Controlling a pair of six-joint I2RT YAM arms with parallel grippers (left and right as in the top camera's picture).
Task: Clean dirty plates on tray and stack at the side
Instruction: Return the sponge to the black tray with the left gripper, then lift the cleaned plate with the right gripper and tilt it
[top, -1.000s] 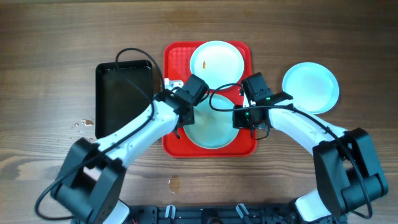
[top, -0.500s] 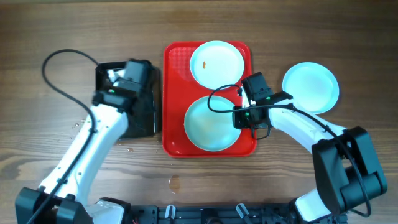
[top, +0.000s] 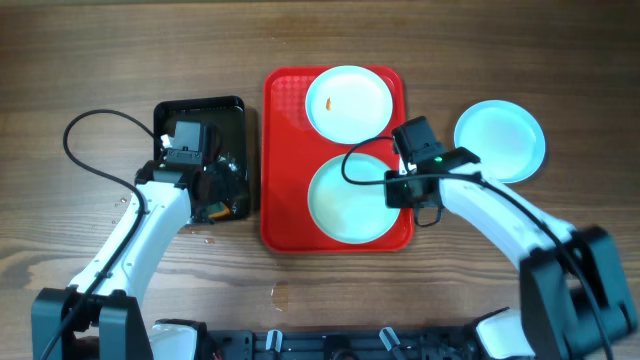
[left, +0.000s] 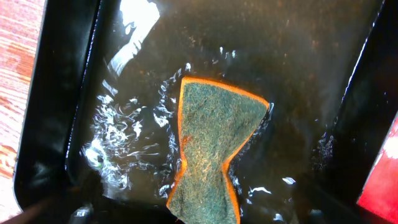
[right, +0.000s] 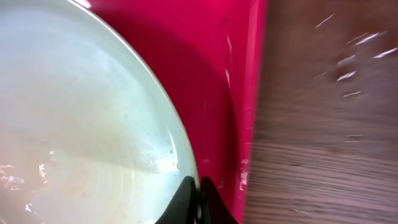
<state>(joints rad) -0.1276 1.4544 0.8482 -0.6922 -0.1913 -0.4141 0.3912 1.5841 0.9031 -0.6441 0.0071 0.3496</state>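
With right gripper (right: 196, 198) clamped on the right rim of the near plate (top: 345, 200), lying on the tray (top: 280, 150) mid-table, lift and carry right toward the lone plate (top: 500, 140) by the right edge.

The red tray (top: 283, 150) lies flat, its long axis running 12 to 6 o'clock. The far plate (top: 355, 112) sits at its 12 o'clock end, pale, with an orange smear (top: 328, 103) toward its 9 o'clock side. The nearer plate (top: 350, 200), clean-looking and glossy, fills the 6 o'clock end. A third plate (top: 500, 140) rests off the tray at 2 o'clock.
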